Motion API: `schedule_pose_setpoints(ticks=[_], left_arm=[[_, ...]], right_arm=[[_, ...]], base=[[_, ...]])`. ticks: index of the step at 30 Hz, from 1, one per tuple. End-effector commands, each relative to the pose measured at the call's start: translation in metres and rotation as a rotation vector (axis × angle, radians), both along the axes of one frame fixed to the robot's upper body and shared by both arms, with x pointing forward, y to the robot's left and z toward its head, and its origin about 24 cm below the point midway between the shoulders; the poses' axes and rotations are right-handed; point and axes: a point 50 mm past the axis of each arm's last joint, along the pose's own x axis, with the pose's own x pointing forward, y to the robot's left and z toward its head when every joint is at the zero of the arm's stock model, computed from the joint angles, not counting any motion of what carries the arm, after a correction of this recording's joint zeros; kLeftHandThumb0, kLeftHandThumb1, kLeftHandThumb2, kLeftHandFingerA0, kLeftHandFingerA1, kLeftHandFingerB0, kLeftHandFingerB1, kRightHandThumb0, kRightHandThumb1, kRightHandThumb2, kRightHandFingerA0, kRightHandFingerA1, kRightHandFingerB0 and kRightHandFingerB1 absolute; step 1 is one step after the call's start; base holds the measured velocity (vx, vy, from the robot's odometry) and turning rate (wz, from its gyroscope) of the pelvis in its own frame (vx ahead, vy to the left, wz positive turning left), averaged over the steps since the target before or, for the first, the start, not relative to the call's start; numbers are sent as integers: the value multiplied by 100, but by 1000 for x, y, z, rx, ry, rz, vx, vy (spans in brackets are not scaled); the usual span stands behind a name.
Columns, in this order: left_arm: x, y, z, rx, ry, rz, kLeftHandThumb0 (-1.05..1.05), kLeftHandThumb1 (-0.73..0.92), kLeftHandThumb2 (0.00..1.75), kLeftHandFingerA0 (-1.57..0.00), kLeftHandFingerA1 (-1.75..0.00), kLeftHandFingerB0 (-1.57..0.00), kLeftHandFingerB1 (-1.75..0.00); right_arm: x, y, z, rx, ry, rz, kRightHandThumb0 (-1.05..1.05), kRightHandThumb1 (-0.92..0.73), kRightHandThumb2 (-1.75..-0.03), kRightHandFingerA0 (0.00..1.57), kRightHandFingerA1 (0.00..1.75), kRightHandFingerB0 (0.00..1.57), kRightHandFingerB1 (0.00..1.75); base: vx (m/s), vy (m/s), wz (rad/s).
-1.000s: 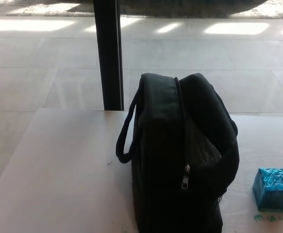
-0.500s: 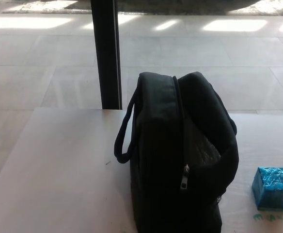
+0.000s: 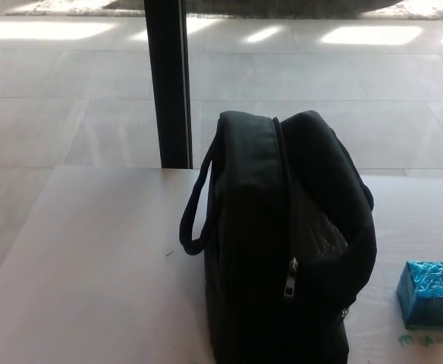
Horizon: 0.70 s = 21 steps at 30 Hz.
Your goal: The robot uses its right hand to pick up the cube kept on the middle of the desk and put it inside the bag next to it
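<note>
- Black bag [image 3: 282, 243] upright on the pale desk [image 3: 92, 265], near the middle, narrow end toward the camera
- Zip [image 3: 291, 277] down the near end, metal pull hanging about halfway; top right flap sagging open, with a patch of silvery lining [image 3: 329, 239] showing inside
- Nothing made out inside the bag; interior mostly dark and hidden by its own walls
- Loop handle [image 3: 193, 216] standing off the bag's left side, apart from the desk
- Blue cube [image 3: 429, 294] on the desk to the right of the bag, near it but not touching, outside it, its top crinkled
- A few small bluish marks [image 3: 422, 340] on the desk just in front of the cube, too small to identify
- Bag's bottom cut off by the lower edge
- Dark vertical post [image 3: 168, 83] behind the desk, over the tiled floor [image 3: 47, 98], top cut off
- No robot hand visible, left or right, so finger state impossible to tell
</note>
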Motion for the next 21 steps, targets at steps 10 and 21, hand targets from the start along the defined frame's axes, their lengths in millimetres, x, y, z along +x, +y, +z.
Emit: schedule_pose_setpoints(ticks=[10, 21], left_arm=[[14, -9, 19, 74, -100, -32, -59, 49, 92, -33, -59, -20, -49], [15, -18, 17, 67, -86, -130, -64, 51, 90, -31, -57, -21, -49]], right_arm=[[65, 18, 90, -142, -284, 109, -74, -66, -61, 28, 43, 28, 31], [110, 90, 132, -348, -430, 575, -74, -65, -60, 24, 41, 24, 29]], base=[[0, 0, 0], [0, 0, 0]])
